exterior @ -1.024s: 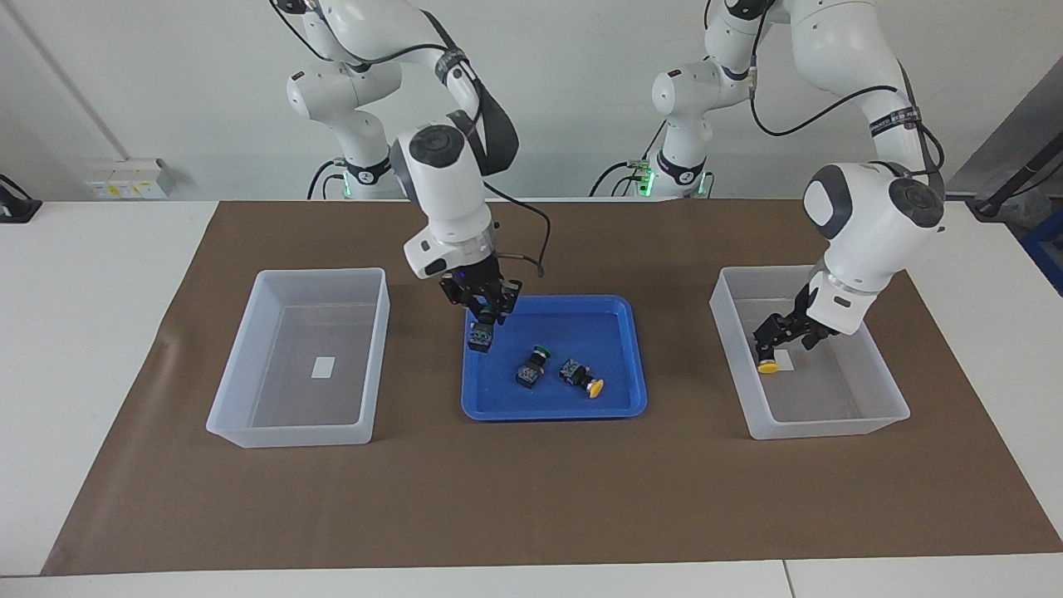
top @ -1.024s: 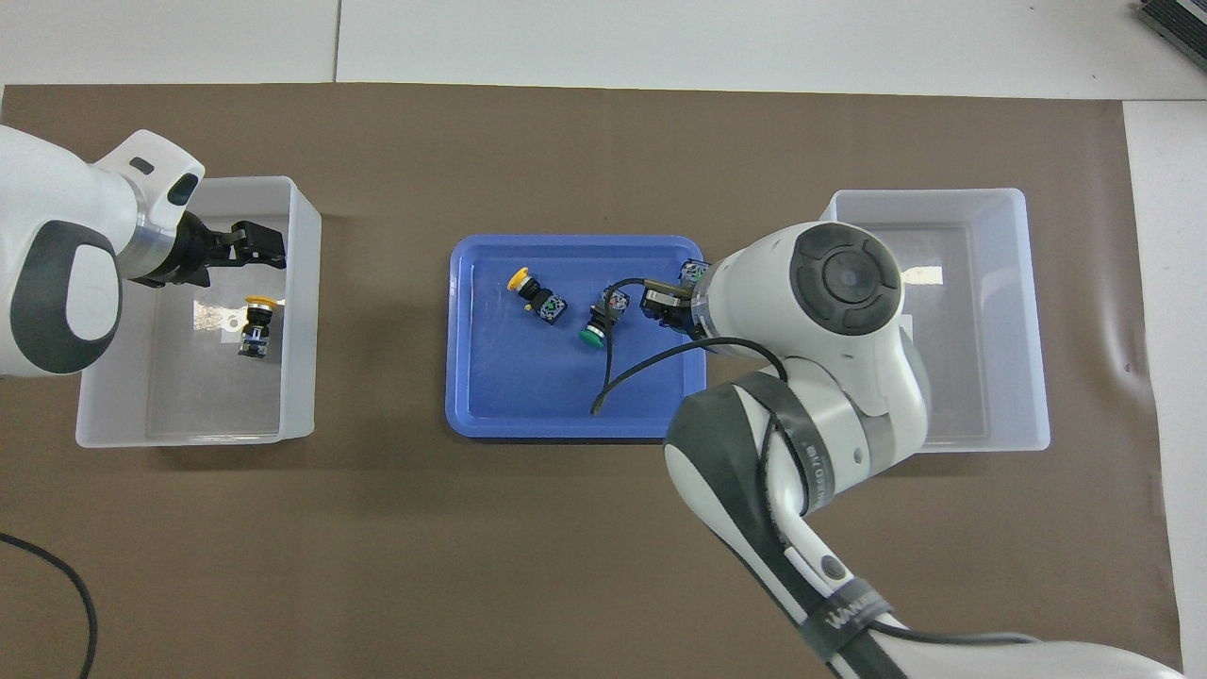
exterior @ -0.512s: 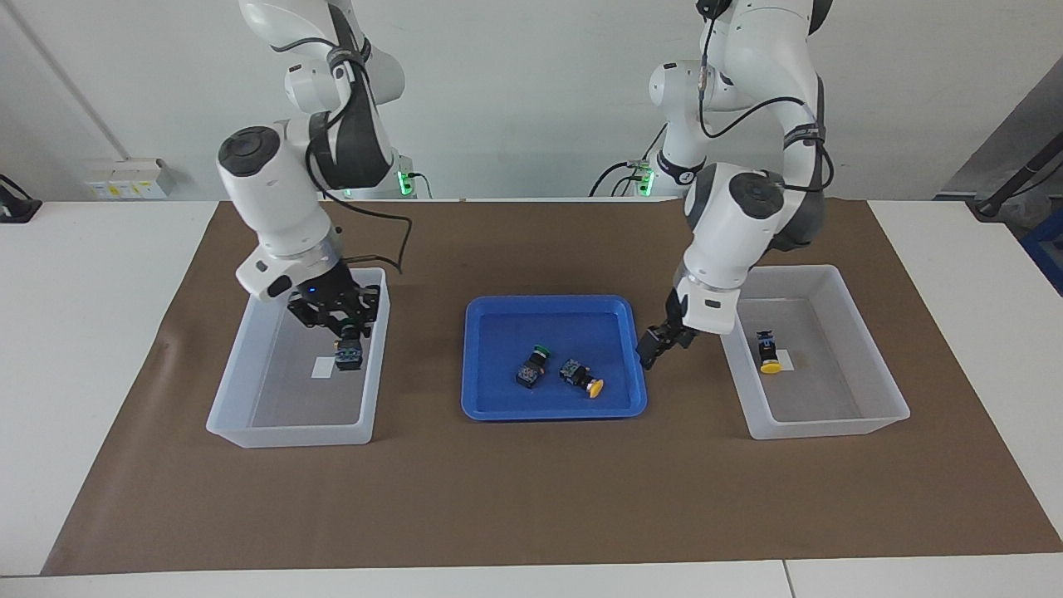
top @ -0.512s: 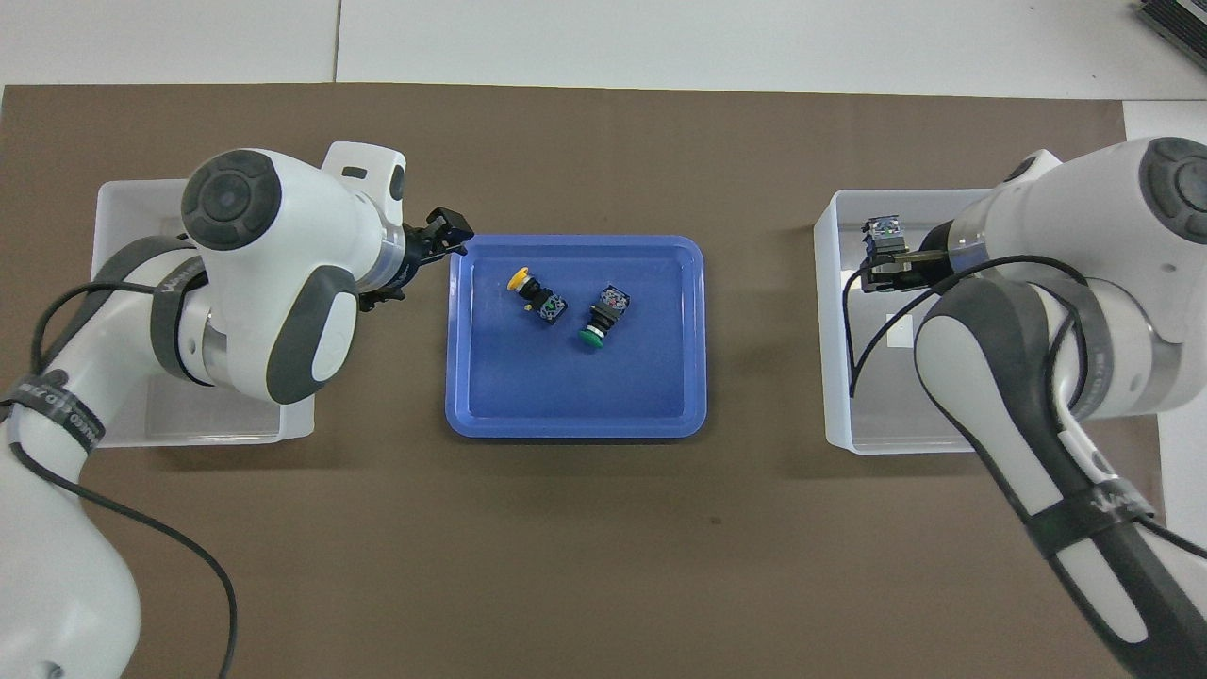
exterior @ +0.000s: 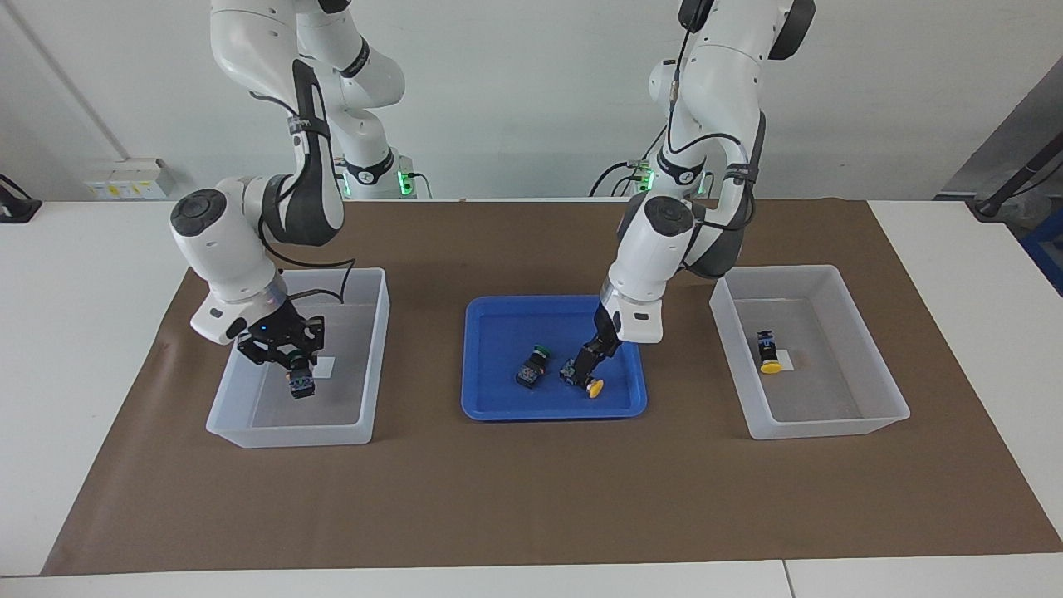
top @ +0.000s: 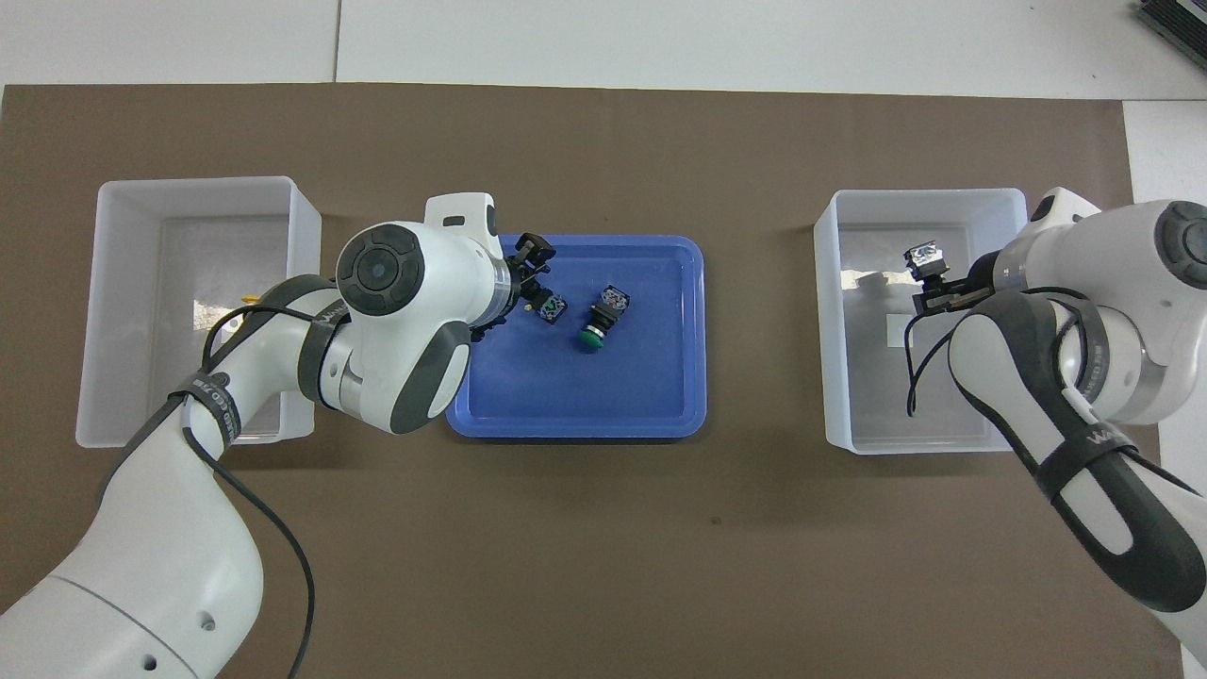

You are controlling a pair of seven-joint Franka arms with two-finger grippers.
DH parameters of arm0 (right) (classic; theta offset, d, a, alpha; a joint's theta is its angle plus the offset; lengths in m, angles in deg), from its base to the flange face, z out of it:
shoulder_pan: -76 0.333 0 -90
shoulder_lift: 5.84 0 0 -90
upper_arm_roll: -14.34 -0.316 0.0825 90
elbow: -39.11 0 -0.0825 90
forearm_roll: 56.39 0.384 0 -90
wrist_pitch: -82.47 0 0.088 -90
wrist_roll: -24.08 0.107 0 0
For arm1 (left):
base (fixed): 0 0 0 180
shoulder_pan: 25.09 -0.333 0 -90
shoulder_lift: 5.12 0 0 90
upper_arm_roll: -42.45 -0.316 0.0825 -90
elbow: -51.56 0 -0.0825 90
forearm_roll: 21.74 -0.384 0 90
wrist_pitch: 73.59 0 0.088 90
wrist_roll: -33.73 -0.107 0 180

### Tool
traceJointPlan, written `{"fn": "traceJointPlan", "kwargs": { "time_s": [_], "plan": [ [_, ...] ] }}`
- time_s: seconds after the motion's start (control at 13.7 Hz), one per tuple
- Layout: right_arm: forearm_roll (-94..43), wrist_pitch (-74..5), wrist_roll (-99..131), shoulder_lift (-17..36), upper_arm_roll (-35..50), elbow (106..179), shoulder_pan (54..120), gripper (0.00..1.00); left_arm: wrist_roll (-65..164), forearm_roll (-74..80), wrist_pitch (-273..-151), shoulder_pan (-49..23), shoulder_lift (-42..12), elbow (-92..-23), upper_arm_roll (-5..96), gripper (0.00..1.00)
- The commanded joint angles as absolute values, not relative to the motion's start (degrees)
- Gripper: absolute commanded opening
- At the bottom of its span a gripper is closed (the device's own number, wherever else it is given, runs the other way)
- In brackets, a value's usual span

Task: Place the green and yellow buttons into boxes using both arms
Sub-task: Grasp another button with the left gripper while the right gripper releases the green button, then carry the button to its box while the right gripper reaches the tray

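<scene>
The left gripper (exterior: 591, 364) had dropped from the blue tray's (exterior: 498, 411) edge onto the yellow button (exterior: 584, 378); whether it had closed I could not tell. The right gripper (exterior: 292, 363), clamped on the held button (exterior: 301, 384), had sunk lower inside its box (exterior: 249, 432), so release looked near. Seen from overhead, the green button (exterior: 531, 365) lay just beside the yellow one at four o'clock, crowding the pick. The other box (exterior: 830, 432) held the placed yellow button (exterior: 768, 353).

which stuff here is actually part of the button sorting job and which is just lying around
Part of the job:
- yellow button in tray, under left gripper
- green button in tray
- button held by right gripper
- yellow button in box
- two boxes
- blue tray

Just lying about:
- brown mat
- wall socket strip
</scene>
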State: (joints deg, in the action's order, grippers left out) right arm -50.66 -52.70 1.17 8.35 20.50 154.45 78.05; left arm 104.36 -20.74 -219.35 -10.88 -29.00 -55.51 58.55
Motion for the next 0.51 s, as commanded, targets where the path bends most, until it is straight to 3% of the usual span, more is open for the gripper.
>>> {"fn": "traceJointPlan", "kwargs": {
  "time_s": [0.0, 0.07, 0.15, 0.22, 0.37, 0.44],
  "plan": [
    [-51.0, -56.3, -1.5, 8.5, 19.7, 157.0, 76.8, 0.43, 107.1, -21.4, -226.4, -9.2, -30.2, -59.1, 57.6, 0.92],
    [-51.0, -56.2, -1.4, 8.5, 19.7, 157.0, 76.7, 0.91, 107.7, -21.4, -228.6, -8.9, -31.1, -59.3, 57.5, 0.92],
    [-50.9, -56.0, -1.4, 8.5, 19.6, 156.7, 76.7, 1.0, 107.6, -21.4, -228.7, -8.9, -31.1, -59.5, 57.5, 0.92],
    [-50.9, -55.3, -1.5, 8.1, 19.6, 156.4, 76.7, 1.0, 107.7, -21.4, -229.1, -8.8, -31.1, -59.8, 57.5, 0.89],
    [-50.0, -53.2, -0.4, 5.2, 19.4, 155.6, 77.7, 1.0, 107.7, -21.4, -229.2, -8.8, -31.0, -60.3, 57.5, 0.69],
    [-50.0, -50.6, 2.1, 4.4, 18.8, 153.4, 77.8, 1.0, 107.6, -21.4, -229.2, -8.8, -31.0, -60.6, 57.5, 0.49]
  ]
}}
